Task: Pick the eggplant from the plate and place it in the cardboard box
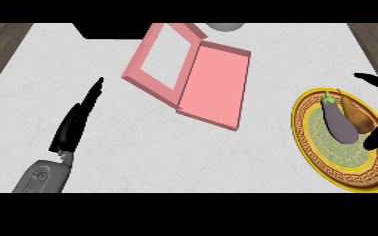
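Note:
A purple eggplant with a green stem lies on a yellow-rimmed patterned plate at the right side of the counter, touching a brown-orange vegetable. Only two black tips of my right hand show at the right edge, one above the plate and one below the eggplant, spread wide apart and holding nothing. An open pink box lies up the middle, its flat lid folded out to the left. My left hand rests at the lower left, fingers straight, far from the box and plate.
A black block and a grey rounded object sit at the counter's far edge behind the box. Dark wood shows past the counter's top corners. White marble stretches between the box and the plate.

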Action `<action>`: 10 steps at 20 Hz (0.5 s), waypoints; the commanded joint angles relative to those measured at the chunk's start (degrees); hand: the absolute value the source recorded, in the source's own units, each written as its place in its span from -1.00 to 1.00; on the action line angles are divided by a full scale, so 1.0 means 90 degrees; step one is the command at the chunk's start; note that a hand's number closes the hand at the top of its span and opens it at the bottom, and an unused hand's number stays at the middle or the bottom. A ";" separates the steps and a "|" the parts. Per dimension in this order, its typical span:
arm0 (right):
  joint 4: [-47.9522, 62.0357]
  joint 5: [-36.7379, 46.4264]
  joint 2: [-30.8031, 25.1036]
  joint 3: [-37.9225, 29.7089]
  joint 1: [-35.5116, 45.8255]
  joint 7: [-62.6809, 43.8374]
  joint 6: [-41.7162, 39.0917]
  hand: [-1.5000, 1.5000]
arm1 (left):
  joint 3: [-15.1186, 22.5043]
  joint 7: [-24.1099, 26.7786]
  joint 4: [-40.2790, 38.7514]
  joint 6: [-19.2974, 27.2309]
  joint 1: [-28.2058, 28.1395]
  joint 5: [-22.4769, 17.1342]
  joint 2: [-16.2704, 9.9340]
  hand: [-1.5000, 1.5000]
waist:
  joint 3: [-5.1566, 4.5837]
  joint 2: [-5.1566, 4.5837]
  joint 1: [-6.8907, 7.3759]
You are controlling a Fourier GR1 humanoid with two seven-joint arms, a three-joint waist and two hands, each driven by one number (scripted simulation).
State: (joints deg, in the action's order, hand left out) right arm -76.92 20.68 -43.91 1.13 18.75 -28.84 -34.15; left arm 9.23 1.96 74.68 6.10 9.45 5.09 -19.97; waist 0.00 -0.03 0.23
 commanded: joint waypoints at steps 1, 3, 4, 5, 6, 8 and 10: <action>-0.0161 0.0245 0.0330 0.0018 -0.0292 -0.0029 -0.0099 -1.00 | -0.0289 0.0377 0.0007 -0.0303 -0.0331 -0.0027 -0.0128 0.00 | -0.0001 0.0007 -0.0016; 0.0336 0.0675 0.0625 0.0095 -0.0003 0.0122 0.0134 -1.00 | -0.0327 0.0003 0.0217 -0.0266 -0.0178 0.0117 -0.0009 0.00 | 0.0001 0.0003 0.0000; 0.0266 0.0598 0.0464 -0.0164 0.0012 0.0208 -0.0208 -1.00 | -0.0346 -0.0139 0.0467 -0.0329 -0.0346 0.0142 0.0063 0.00 | 0.0001 0.0006 -0.0005; -0.0439 0.0508 0.0507 -0.0189 -0.0298 -0.0153 -0.0274 -1.00 | -0.0312 -0.0182 0.0179 -0.0204 0.0011 0.0318 0.0199 0.00 | -0.0001 0.0010 -0.0042; -0.0033 0.0646 0.0455 -0.0223 -0.0237 0.0113 -0.0349 -1.00 | -0.0538 0.0157 -0.0092 -0.0320 -0.0055 0.0213 0.0138 0.00 | -0.0001 0.0005 -0.0028; 0.0623 0.1136 0.0783 -0.0022 0.0108 0.0428 0.0091 -1.00 | -0.0533 0.0022 -0.0004 -0.0466 0.0062 0.0307 0.0119 0.00 | 0.0001 -0.0001 -0.0006; 0.1082 0.1383 0.0634 -0.0082 0.0221 0.0817 0.0116 -1.00 | -0.0516 0.0207 -0.0031 -0.0360 -0.0098 0.0449 0.0240 0.00 | 0.0002 -0.0003 0.0002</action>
State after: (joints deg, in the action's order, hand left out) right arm -72.00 29.01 -38.35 0.62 19.78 -25.96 -34.12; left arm 5.27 3.33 74.91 3.07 8.23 7.39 -18.80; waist 0.00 -0.03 0.23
